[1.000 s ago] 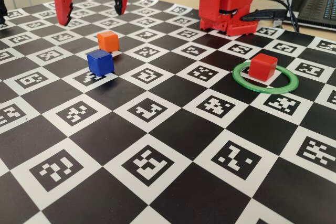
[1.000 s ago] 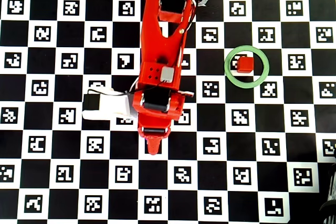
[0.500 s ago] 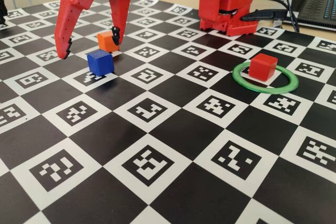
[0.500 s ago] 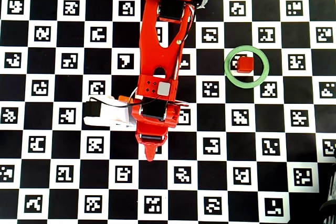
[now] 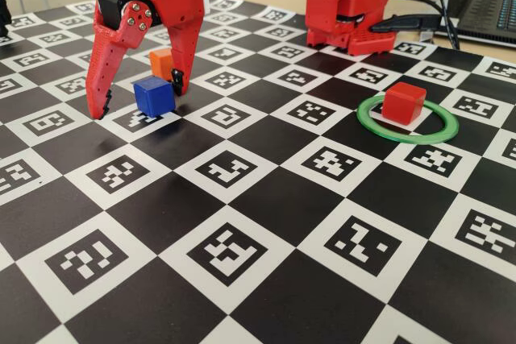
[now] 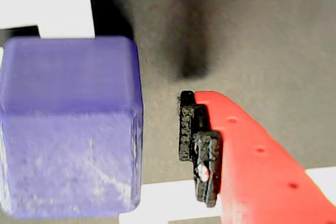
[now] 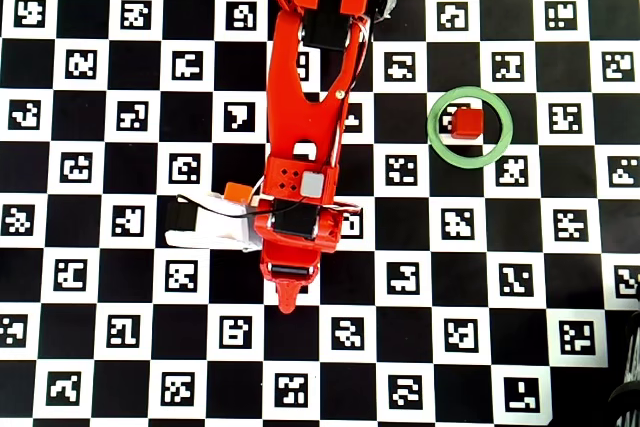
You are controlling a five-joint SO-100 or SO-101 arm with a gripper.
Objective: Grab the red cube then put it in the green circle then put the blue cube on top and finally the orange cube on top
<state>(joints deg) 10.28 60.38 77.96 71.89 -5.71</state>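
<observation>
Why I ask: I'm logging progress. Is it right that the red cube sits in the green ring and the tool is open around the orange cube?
Not quite: the fixed view shows the open tool around the blue cube, not the orange cube. The red cube does sit in the ring.

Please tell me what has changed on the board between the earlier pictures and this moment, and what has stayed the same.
The gripper has come down, still open, from above the far squares, and its fingers now stand on either side of the blue cube. Nothing has been gripped or released yet. The blue cube, the orange cube behind it and the red cube inside the green circle have not moved.
</observation>
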